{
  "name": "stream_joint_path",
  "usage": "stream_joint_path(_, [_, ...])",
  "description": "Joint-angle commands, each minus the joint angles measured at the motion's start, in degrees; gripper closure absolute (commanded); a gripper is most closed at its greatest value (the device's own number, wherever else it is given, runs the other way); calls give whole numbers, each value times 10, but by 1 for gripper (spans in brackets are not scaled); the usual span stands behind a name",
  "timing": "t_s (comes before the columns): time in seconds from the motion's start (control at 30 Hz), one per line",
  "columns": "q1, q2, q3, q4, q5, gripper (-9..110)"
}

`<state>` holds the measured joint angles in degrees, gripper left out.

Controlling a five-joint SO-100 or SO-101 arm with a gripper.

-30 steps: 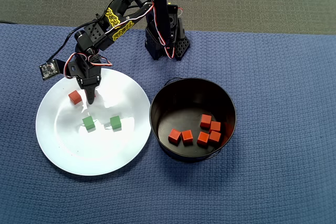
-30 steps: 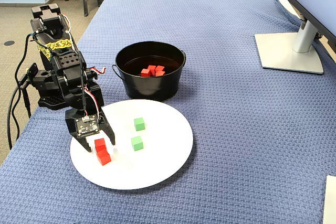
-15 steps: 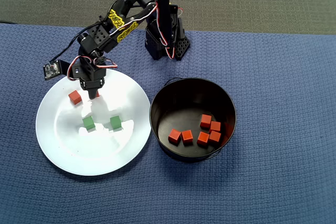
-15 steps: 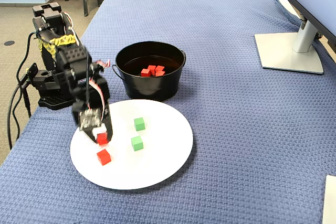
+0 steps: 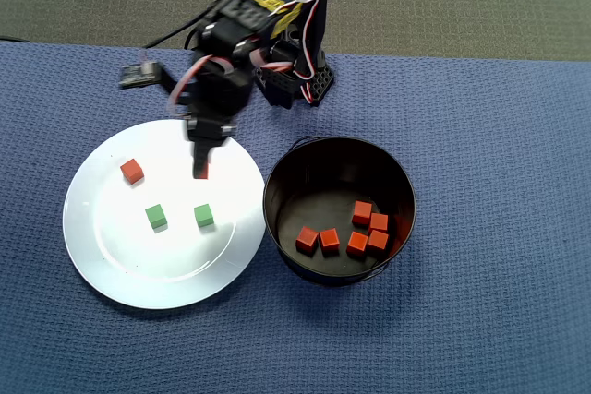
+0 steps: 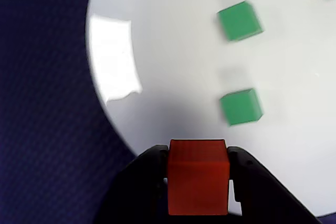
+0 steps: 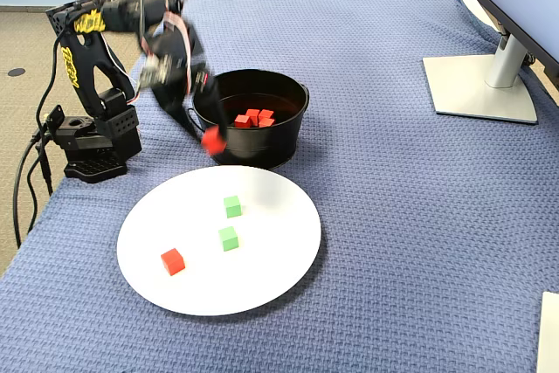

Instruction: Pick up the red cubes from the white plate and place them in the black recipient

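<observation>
Looking down from overhead, we see the gripper (image 5: 200, 171) above the white plate (image 5: 111, 265), near its edge toward the black recipient (image 5: 277, 177), its jaws clamped on one red cube (image 6: 197, 176) (the wrist view shows it squeezed between both fingers). One red cube (image 5: 132, 171) lies on the plate with two green cubes (image 5: 155, 217). Six red cubes (image 5: 368, 229) sit inside the recipient, on its flat bottom.

A blue woven tablecloth (image 7: 393, 198) covers the table; a grey monitor stand (image 7: 485, 85) sits far right, beige carpet floor (image 7: 26, 32) left.
</observation>
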<state>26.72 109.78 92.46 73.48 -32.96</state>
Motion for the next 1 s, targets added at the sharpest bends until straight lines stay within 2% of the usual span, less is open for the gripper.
stream_joint_path(0.0, [-128, 60, -36, 14, 88, 102])
stream_joint_path(0.13, [-253, 61, -32, 56, 142, 101])
stream_joint_path(0.17, [-279, 58, -28, 64, 147, 96])
stream_joint_path(0.23, [-319, 52, -14, 72, 140, 76])
stream_joint_path(0.3, [-324, 47, -4, 72, 127, 66])
stream_joint_path(0.47, [-205, 31, -26, 63, 55, 65])
stream_joint_path(0.73, [53, -25, 3, -28, -209, 72])
stream_joint_path(0.97, [194, -71, 36, -74, -398, 74])
